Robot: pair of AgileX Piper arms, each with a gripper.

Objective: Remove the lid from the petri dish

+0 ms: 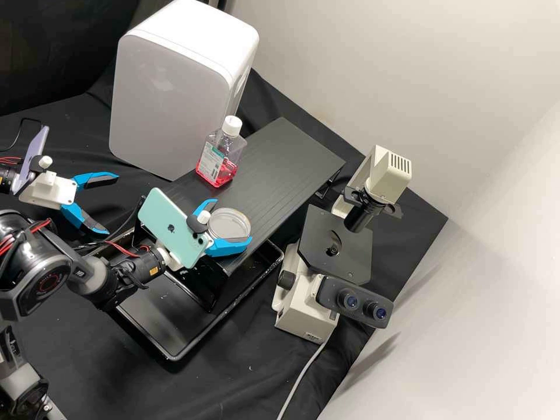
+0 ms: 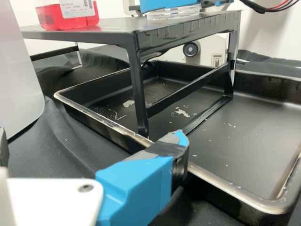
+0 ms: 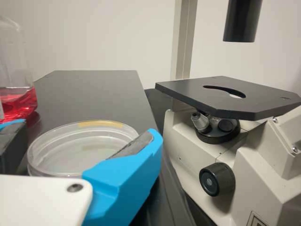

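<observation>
On the ridged black shelf [image 1: 291, 157], right claw [image 1: 231, 221] sits closed on the round clear petri dish [image 1: 228, 225].

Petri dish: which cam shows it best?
Right wrist view: the petri dish is close, its top and rim readable, though a blue finger of the right tool covers its near edge. High view shows it small but whole, on the black stand between that tool's fingers. Left wrist view catches it edge-on, far off.
</observation>
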